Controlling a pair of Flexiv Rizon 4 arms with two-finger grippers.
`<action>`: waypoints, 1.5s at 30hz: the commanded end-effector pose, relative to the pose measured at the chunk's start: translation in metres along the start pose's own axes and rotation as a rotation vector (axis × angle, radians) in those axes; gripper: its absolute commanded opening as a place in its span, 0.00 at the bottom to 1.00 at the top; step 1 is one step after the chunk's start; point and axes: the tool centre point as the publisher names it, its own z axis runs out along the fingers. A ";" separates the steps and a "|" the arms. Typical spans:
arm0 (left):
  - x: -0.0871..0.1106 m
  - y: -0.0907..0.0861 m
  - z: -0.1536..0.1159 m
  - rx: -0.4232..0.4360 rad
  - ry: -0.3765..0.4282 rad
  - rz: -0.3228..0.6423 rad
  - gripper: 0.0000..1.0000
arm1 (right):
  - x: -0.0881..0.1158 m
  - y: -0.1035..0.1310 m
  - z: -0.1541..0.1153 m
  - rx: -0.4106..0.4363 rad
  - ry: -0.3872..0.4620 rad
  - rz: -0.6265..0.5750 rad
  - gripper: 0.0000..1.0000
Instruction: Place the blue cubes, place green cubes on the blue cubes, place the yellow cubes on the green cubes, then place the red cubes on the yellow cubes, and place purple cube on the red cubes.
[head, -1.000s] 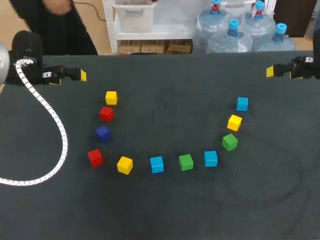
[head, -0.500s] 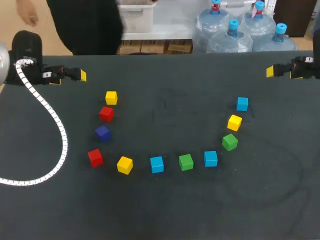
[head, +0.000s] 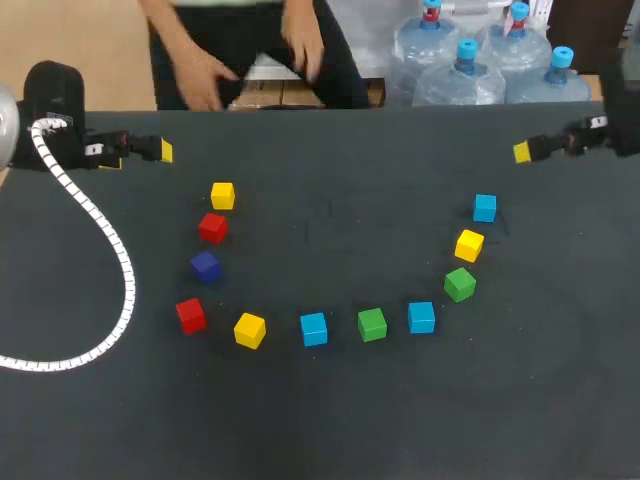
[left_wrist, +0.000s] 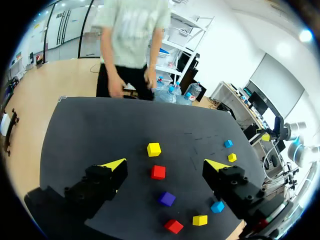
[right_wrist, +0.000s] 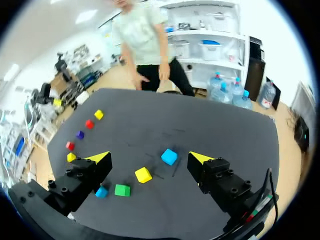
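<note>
Now, left tool (left_wrist: 165, 164): gaping, empty
Right tool (right_wrist: 148, 157): gaping, empty
Purple cube (head: 205, 265): 9 o'clock on my bench (head: 330, 420)

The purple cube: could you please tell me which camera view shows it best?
The left wrist view: the purple cube is nearest there, its colour and faces plain. The head view shows the cube whole but dark, nearly blue; the right wrist view shows only a far-off speck.
</note>
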 end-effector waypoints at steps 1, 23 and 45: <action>0.001 0.002 0.000 0.009 -0.006 0.001 1.00 | -0.011 -0.007 0.015 -0.048 0.056 -0.023 1.00; 0.001 0.002 0.000 0.009 -0.006 0.001 1.00 | 0.004 -0.020 0.047 -0.066 0.230 -0.148 1.00; 0.001 0.002 0.000 0.009 -0.006 0.001 1.00 | 0.016 -0.035 0.100 -0.272 0.434 -0.718 1.00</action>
